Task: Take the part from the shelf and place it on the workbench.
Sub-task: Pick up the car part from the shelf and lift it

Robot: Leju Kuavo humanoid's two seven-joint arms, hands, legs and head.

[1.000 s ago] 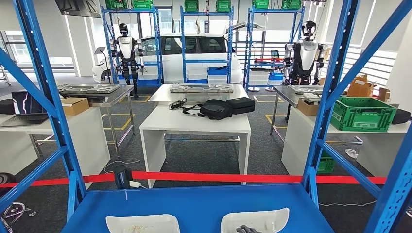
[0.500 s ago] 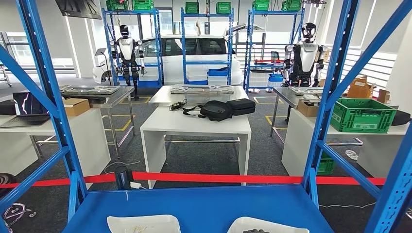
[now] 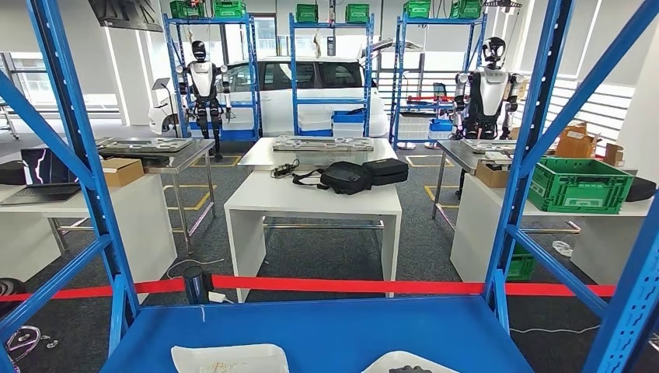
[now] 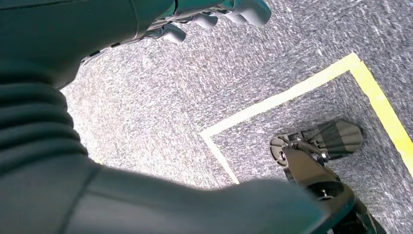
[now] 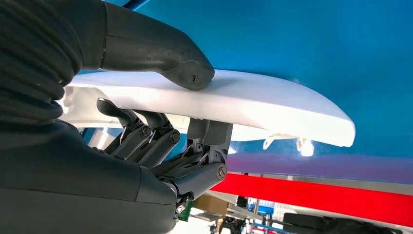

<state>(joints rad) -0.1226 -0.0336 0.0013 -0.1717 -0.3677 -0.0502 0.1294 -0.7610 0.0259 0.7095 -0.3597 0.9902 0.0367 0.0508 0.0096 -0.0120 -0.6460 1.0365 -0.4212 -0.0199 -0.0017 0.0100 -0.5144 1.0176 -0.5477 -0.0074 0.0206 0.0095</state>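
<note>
**Right hand has the part, now get it off the shelf clean**

So the right hand (image 5: 160,146) is clamped on the white part (image 5: 272,105): thumb pressed on one face, the darker fingers (image 5: 160,141) curled against the opposite face, panel sandwiched between them. The part sits just over the blue shelf (image 3: 326,326), near its front edge, and I can't tell if it's touching the deck or already clear of it. A second white part (image 3: 229,359) lies flat on the same shelf, well off to the side of the fingers.

The left hand (image 4: 214,14) hangs over grey floor, fingers loosely curled with nothing in them.

My take on doing this step well: the grip looks to be around the middle, so the panel sticks out on both sides of the fingers and will want to droop. Keep it level, pull straight back, and watch the little clips on the far edge so they don't snag the shelf lip or the blue uprights.

Containers: a green crate (image 3: 579,183) on a table far beyond the fingers, contents not visible from here. More green crates up top on the distant racks, same story.
</note>
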